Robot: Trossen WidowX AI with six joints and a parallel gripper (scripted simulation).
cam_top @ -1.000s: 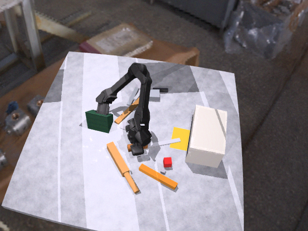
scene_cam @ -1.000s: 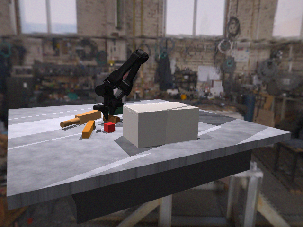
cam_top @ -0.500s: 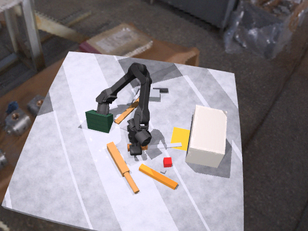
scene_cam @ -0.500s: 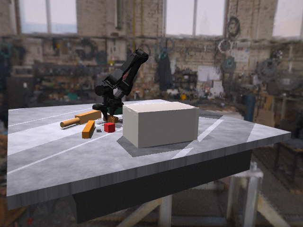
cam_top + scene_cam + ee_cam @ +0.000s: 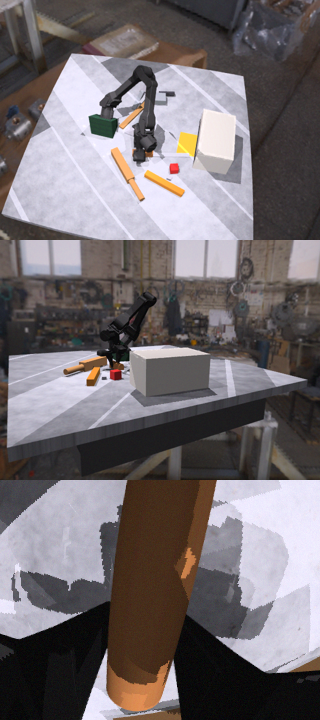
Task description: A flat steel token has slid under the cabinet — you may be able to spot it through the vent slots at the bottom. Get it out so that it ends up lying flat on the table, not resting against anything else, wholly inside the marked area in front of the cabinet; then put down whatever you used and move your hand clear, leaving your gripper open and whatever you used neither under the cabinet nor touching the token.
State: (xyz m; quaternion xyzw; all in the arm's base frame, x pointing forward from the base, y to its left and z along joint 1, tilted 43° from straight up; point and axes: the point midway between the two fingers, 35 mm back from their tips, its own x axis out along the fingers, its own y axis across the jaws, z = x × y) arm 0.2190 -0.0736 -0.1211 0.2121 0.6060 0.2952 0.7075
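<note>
Token position cannot be told from these views; its spot under the cabinet is hidden. That cream box stands right of center in the top view, with the yellow marked area along its left side. A thin pale strip reaches rightward from an orange handle, its far end at the area's lower edge. The end effector is grasping this handle, one finger on each side. Below the strip are a red cube, a small gray block and an orange bar. Farther left, a thick orange paddle lies on the table; a green block is at mid-left.
</note>
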